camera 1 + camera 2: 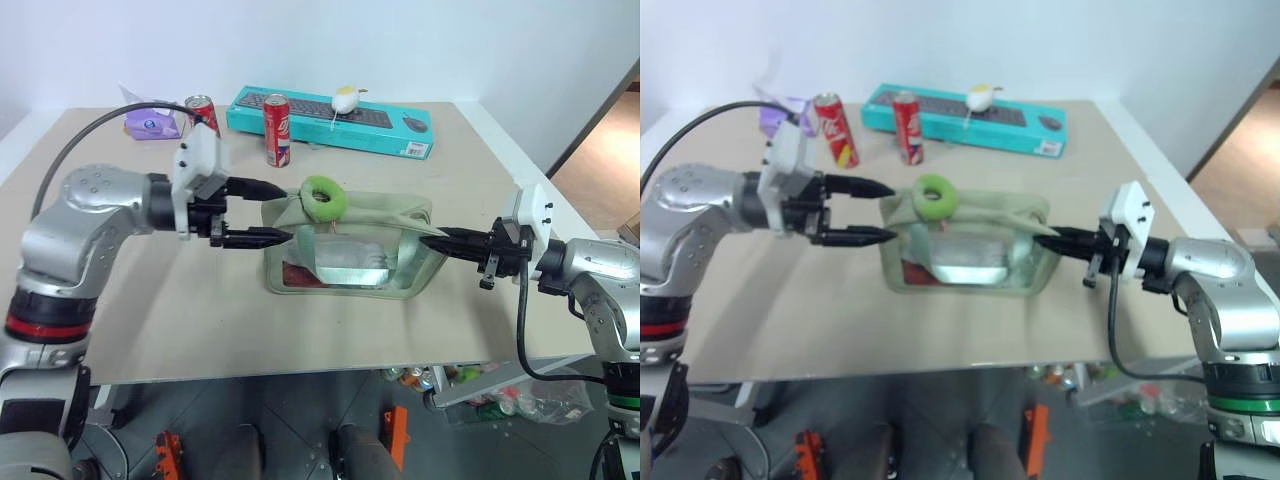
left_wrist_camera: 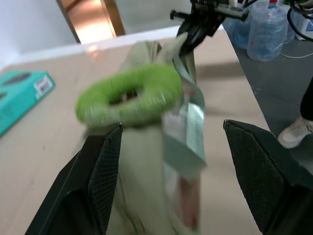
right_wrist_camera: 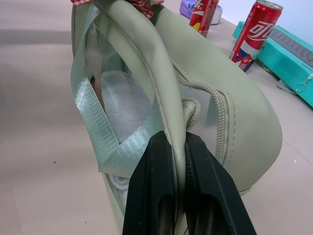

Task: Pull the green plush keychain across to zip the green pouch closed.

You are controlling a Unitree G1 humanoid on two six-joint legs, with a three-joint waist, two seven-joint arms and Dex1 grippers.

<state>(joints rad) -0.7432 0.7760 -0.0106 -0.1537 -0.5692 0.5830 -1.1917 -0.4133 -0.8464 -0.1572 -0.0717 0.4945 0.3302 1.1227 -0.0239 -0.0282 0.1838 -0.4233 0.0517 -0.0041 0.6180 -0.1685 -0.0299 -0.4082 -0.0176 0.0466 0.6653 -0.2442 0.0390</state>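
The green pouch [image 1: 350,262] lies on the table's middle, its clear window facing me. The green plush keychain [image 1: 322,199], a fuzzy lime ring, rests on top near the pouch's left end. My left gripper [image 1: 275,212] hovers level at that left end, open, its two fingers spread wide. In the left wrist view the keychain [image 2: 129,93] sits just ahead of the fingers [image 2: 105,166], touching neither. My right gripper [image 1: 434,238] is shut on the pouch's right end. The right wrist view shows its fingers [image 3: 156,166] pinching the pouch's edge seam beside the zipper [image 3: 222,110].
Two red cans [image 1: 277,130] [image 1: 203,112] stand behind the pouch. A teal keyboard box [image 1: 330,120] with a small white and yellow object [image 1: 345,99] on it lies at the back. A purple item [image 1: 152,124] is at the back left. The table's front edge [image 1: 300,375] is near.
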